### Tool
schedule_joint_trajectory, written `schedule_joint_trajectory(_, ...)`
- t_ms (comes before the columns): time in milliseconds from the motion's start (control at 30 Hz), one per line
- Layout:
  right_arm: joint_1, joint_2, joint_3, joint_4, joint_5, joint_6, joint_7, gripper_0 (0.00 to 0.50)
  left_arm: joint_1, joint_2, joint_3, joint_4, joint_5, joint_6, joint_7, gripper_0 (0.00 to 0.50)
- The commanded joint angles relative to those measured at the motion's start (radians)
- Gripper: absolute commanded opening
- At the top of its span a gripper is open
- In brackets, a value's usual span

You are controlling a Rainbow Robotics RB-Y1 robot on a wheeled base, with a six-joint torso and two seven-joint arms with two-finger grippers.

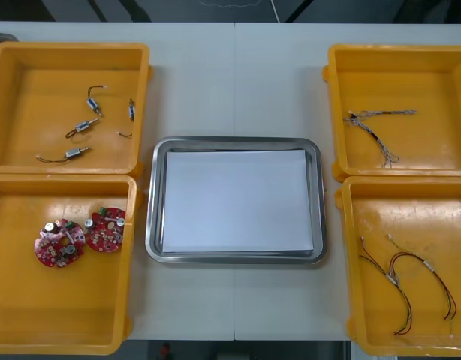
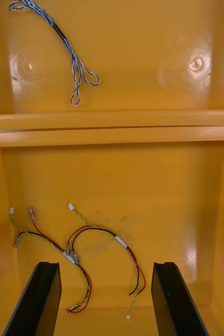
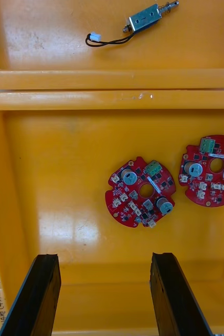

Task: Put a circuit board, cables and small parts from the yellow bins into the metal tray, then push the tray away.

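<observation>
Centrally on the light table (image 1: 234,82) sits the metal tray (image 1: 234,141), with left claw (image 3: 105,258) and right claw (image 2: 106,265) released over yellow bins (image 1: 65,180).

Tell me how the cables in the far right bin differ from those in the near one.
The blue and white cables are tightly twisted, ending in loops; the red and yellow cables run looser, ending in small white plugs. The blue and white cables lie together in their bin; the red and yellow cables lie as a pair, by the open right gripper. Both have a black stretch.
</observation>
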Motion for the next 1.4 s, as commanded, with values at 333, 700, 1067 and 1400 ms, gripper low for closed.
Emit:
schedule_joint_trajectory(333, 0.015, -0.038, 0.009, -0.029, 0.000, 0.003, 0.015, 0.500, 0.018, 0.039, 0.016, -0.013, -0.009, 0.006, 0.085, 0.500)
schedule_joint_trajectory(700, 0.015, -0.038, 0.009, -0.029, 0.000, 0.003, 0.015, 0.500, 0.018, 0.039, 0.016, -0.013, -0.009, 0.006, 0.085, 0.500)
schedule_joint_trajectory(1067, 0.015, -0.038, 0.009, -0.029, 0.000, 0.003, 0.015, 0.500, 0.018, 0.039, 0.016, -0.013, -0.009, 0.006, 0.085, 0.500)
schedule_joint_trajectory(1400, 0.036, -0.018, -0.008, -0.040, 0.004, 0.003, 0.027, 0.500, 0.018, 0.039, 0.016, -0.013, -0.009, 0.006, 0.085, 0.500)
